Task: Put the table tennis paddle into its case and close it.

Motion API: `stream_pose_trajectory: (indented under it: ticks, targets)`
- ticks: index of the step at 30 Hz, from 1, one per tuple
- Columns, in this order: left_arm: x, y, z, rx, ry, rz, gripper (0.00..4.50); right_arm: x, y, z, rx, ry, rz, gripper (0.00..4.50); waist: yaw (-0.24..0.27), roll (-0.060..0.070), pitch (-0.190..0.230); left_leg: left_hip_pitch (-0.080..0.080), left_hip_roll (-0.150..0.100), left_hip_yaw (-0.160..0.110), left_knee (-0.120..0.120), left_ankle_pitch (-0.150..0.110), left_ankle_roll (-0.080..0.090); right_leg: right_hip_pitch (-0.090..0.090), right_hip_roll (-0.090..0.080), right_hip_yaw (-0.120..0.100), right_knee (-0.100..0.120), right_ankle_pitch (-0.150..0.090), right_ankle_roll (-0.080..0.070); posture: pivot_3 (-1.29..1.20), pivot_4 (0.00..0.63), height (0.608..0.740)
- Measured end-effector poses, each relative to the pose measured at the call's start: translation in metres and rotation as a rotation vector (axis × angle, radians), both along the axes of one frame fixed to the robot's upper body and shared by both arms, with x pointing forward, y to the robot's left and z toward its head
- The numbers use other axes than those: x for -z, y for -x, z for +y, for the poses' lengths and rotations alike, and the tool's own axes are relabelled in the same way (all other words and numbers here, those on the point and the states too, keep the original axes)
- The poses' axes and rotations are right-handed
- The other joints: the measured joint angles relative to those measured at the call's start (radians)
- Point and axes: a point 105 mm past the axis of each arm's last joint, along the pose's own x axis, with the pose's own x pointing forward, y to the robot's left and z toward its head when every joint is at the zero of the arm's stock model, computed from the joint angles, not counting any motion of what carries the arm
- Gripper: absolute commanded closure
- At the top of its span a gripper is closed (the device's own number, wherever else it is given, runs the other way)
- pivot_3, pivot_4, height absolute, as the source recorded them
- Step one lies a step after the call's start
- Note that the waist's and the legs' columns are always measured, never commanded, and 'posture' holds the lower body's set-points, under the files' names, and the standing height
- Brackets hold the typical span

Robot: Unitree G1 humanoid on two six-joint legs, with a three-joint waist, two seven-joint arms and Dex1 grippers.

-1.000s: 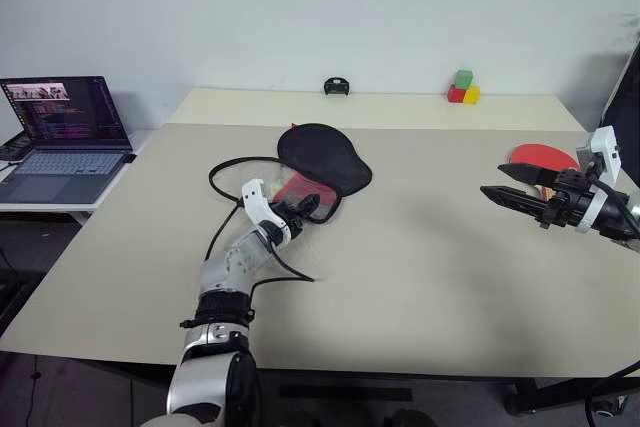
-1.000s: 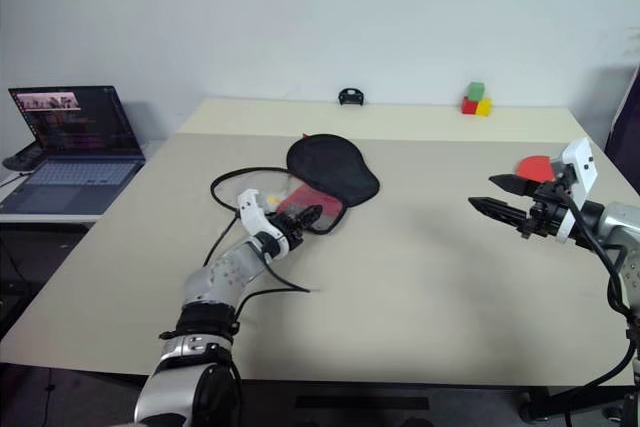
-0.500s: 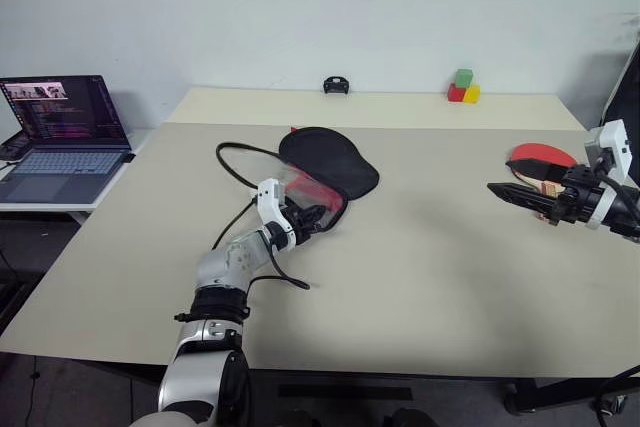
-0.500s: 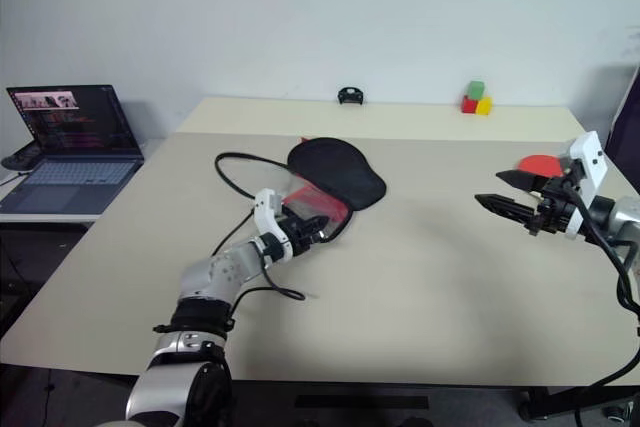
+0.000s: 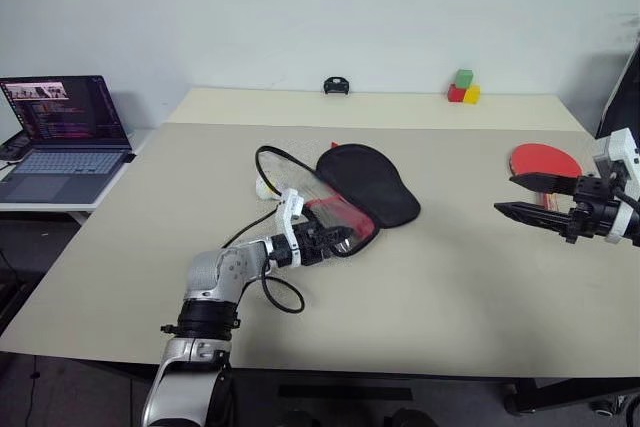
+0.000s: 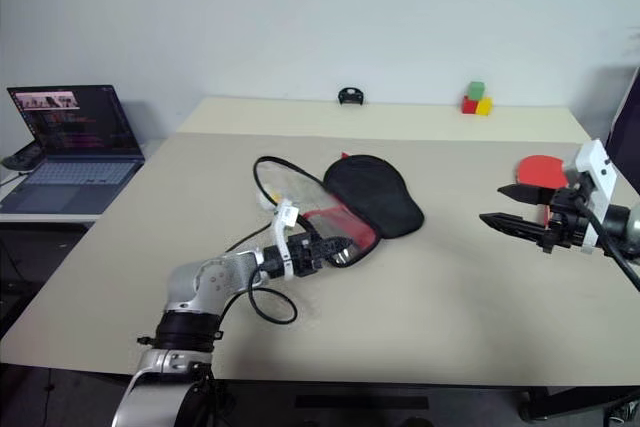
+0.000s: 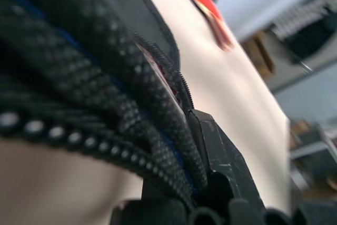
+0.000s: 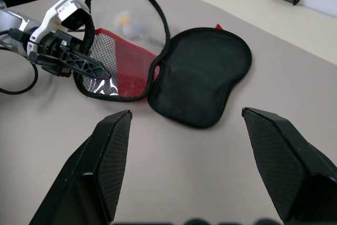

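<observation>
Big beige table point(image 5: 450, 307) with a paler section along the far edge. On that strip sits a small black clip-like thing point(image 5: 336, 85), and further right some little toy blocks point(image 5: 463, 88), green stacked on red and yellow. Off to the left, an open grey laptop point(image 5: 62, 137) with its screen lit, on a side desk.

A: What's different from a second ago?

B: The case point(image 5: 368, 185) has slid across the bench point(image 5: 440, 277) toward the robot's right, and a little nearer the front edge. Its black half now lies right of centre, where before it sat near the centre.

A: And the left end effector point(image 5: 338, 240)?

B: It stayed clamped on the case's mesh rim, and it has pulled back and rightward, with the forearm now lying more crosswise.

A: The right one?

B: The right end effector point(image 5: 520, 197) drew back slightly, uncovering more of the paddle point(image 5: 545, 161).
</observation>
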Motion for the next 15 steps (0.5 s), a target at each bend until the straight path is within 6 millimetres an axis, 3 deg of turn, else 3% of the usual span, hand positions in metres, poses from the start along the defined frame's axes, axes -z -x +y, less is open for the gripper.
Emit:
stream_pose_trajectory:
  ticks: [8, 15]
  targets:
    - [-0.004, 0.025, -0.006, 0.188, -0.018, -0.008, 4.47, 0.001, 0.006, -0.003, 0.010, 0.003, 0.014, 0.82, -0.001, 0.000, 0.000, 0.001, 0.000, 0.000, 0.000, 0.000, 0.001, 0.000, 0.000, 0.000, 0.000, 0.000, 0.000, 0.00, 0.150, 0.740]
    - [0.002, 0.024, 0.028, 0.159, -0.094, 0.004, 4.47, 0.002, 0.007, 0.000, 0.008, -0.003, 0.019, 0.82, -0.001, 0.000, 0.000, 0.000, 0.000, 0.000, 0.000, 0.000, 0.001, 0.000, 0.000, 0.000, 0.000, 0.000, 0.000, 0.00, 0.150, 0.740]
